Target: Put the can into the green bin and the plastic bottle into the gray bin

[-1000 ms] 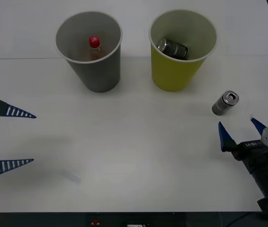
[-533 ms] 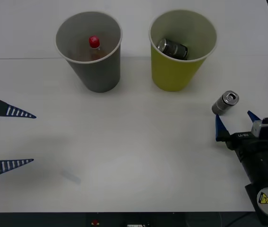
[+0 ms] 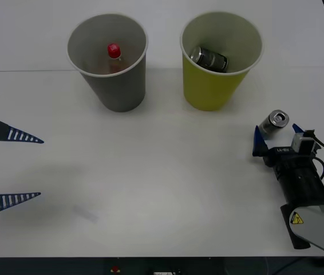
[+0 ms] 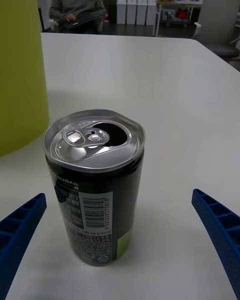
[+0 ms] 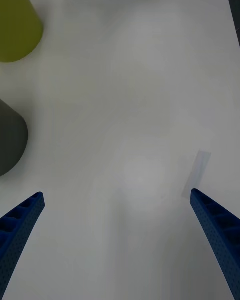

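Observation:
A dark gray can (image 3: 272,124) with a silver top stands upright on the white table at the right, in front of the green bin (image 3: 208,91). My right gripper (image 3: 276,132) is open, with one blue finger on each side of the can and not touching it. In the right wrist view the can (image 4: 95,190) stands close between the fingers of that gripper (image 4: 119,200). Another can (image 3: 209,58) lies inside the green bin. The plastic bottle (image 3: 114,52), red cap up, is inside the gray bin (image 3: 122,91). My left gripper (image 3: 13,167) waits open at the table's left.
The green bin (image 4: 20,65) rises close beside the can in the right wrist view. Under the left gripper (image 5: 117,197) is bare table with a faint strip of tape (image 5: 196,172); the green bin (image 5: 15,25) and the gray bin (image 5: 10,140) stand to one side of it.
My right gripper has moved forward across the table to the can, and its open fingers now flank it. The left arm, the bins and the can have not moved.

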Action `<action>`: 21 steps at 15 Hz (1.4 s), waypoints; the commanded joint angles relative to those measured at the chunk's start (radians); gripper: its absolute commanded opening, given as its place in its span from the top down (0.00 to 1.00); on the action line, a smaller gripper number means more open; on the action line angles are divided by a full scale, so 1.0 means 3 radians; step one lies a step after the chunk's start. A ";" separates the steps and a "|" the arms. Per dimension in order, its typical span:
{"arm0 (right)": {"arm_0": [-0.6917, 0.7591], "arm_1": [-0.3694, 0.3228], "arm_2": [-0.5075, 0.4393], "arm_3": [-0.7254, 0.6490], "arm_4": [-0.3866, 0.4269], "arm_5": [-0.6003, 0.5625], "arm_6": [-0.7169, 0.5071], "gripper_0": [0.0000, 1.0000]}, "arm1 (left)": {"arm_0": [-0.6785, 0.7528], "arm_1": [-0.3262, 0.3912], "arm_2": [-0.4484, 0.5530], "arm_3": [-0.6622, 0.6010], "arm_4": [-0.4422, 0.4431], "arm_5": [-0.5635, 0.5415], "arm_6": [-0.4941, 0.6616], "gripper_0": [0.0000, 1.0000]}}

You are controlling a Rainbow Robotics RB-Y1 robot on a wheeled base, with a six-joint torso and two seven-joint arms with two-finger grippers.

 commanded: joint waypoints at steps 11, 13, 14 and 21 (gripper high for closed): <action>-0.0330 0.0284 0.0001 0.0490 -0.0068 -0.0046 0.0000 0.00 | 0.0000 0.0000 0.0000 0.0000 0.0000 0.0000 0.0000 0.00; -0.0355 0.0299 -0.0004 0.0501 -0.0114 -0.0051 0.0020 0.00 | 0.0000 0.0000 0.0000 0.0000 0.0000 0.0000 0.0000 0.00; -0.0355 0.0299 -0.0004 0.0501 -0.0109 -0.0051 0.0030 0.14 | 0.0000 0.0000 0.0000 0.0000 0.0000 0.0000 0.0000 0.00; -0.0355 0.0294 0.0001 0.0501 -0.0073 -0.0056 0.0030 1.00 | 0.0000 0.0000 0.0000 0.0000 0.0000 0.0000 0.0000 0.00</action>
